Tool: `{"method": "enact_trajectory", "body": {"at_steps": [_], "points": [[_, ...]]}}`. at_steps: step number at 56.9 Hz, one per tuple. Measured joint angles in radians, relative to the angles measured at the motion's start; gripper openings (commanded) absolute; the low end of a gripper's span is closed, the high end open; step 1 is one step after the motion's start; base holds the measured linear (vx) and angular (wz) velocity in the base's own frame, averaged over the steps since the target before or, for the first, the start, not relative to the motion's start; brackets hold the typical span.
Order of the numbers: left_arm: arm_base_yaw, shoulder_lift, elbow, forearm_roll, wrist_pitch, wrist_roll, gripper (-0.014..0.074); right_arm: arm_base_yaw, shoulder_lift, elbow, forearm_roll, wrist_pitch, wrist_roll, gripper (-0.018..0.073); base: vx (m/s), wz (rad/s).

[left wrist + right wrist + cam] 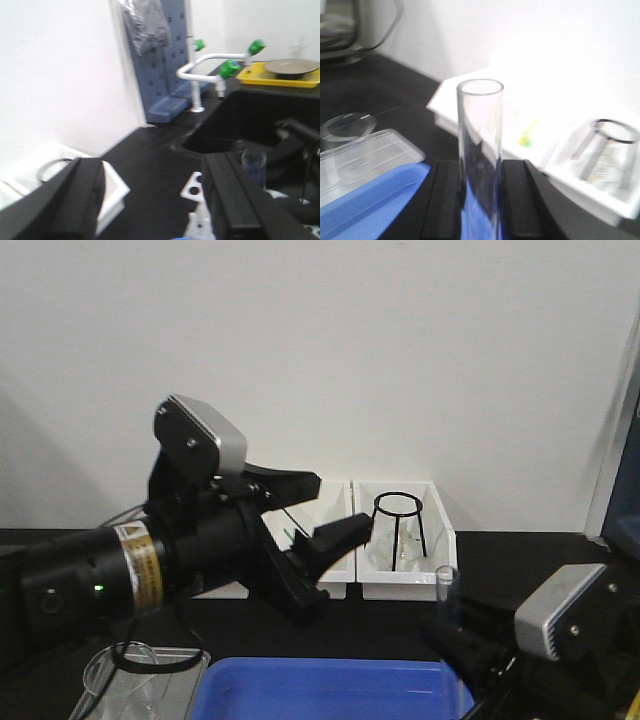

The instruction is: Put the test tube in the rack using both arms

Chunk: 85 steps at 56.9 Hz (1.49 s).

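While one bin [402,589] holds a tripod [397,514], right pincer [480,202] grips tube [480,140].

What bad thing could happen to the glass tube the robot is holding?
1. The test tube stands upright, pinched by the right gripper. Smooth glass might slip or tilt.
2. The left gripper is open and raised nearby. It might bump the tube when it comes to take it.
3. The rack has small holes, so a tilted tube might miss.
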Motion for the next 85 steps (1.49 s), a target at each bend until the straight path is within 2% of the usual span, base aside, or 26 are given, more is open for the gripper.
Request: {"method": "enact_trajectory", "body": {"at_steps": [3,6,11,15,21,29,41,57,85], "points": [[0.003,-0.037,0.007,0.044,0.014,0.000,0.0272,-0.047,-0.017,0.013,0.080,0.000,-0.042,-0.0008,0.00,0.00],[0.003,-0.073,0.024,0.075,0.023,0.000,0.0152,-0.132,-0.036,0.043,0.185,-0.011,-0.082,-0.0008,0.00,0.00],[0.003,-0.123,0.068,0.110,0.027,0.000,-0.0010,-0.271,-0.050,0.106,0.277,-0.076,-0.120,-0.0008,0.00,0.00],[0.003,-0.149,0.106,0.123,0.028,0.000,-0.0010,-0.350,-0.049,0.159,0.306,-0.157,-0.143,-0.0008,0.00,0.00],[0.003,-0.162,0.144,0.126,0.038,0.000,-0.0008,-0.385,-0.028,0.192,0.311,-0.275,-0.184,-0.0008,0.00,0.00],[0.003,-0.162,0.163,0.126,0.063,0.000,-0.0008,-0.388,0.023,0.196,0.307,-0.360,-0.238,-0.0008,0.00,0.00],[0.003,-0.162,0.164,0.125,0.071,0.000,-0.0008,-0.389,0.127,0.196,0.304,-0.453,-0.250,-0.0008,0.00,0.00],[0.003,-0.162,0.164,0.125,0.071,0.000,-0.0008,-0.389,0.258,0.196,0.296,-0.503,-0.253,-0.0008,0.00,0.00],[0.003,-0.162,0.164,0.125,0.071,0.000,-0.0008,-0.389,0.476,0.194,0.251,-0.594,-0.328,-0.0001,0.00,0.00]]}}
